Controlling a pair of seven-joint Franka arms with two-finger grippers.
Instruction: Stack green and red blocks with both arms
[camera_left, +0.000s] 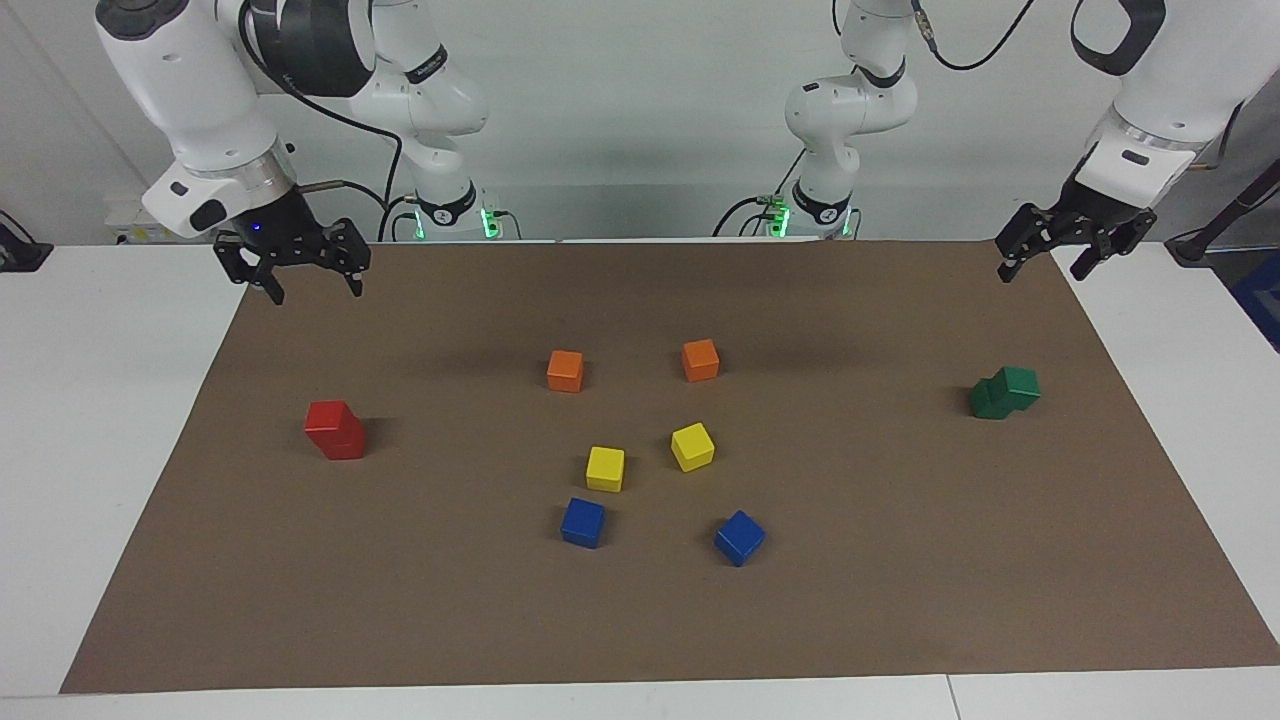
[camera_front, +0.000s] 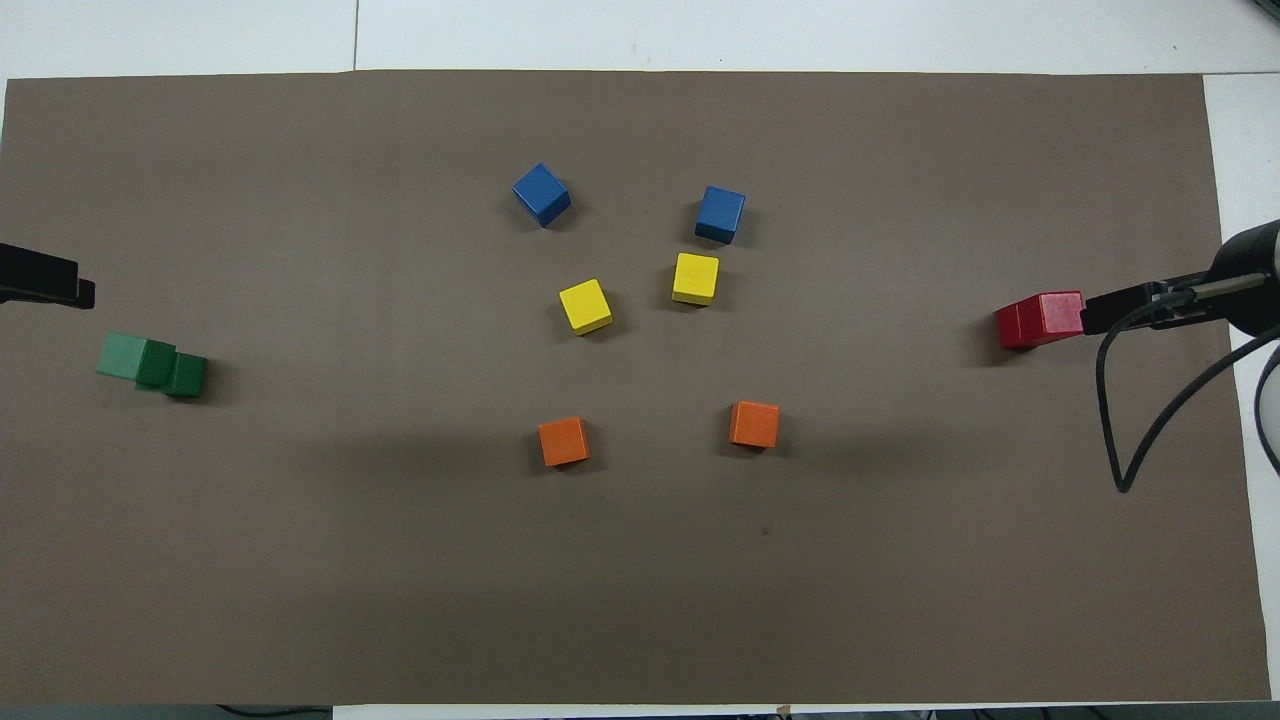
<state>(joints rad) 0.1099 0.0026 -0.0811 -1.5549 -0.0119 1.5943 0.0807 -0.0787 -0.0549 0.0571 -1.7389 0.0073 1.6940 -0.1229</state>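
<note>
Brown mat: left hand (camera_left: 1047, 258) and right hand (camera_left: 296, 272) hang spread wide, holding and touching nothing.

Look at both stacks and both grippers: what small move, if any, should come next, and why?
Probably none on the blocks: just hold both arms clear. The red stack stands two cubes high, and so does the green stack, though its top cube sits offset. The right gripper and the left gripper are both raised, open and empty, so the stacking looks done.
</note>
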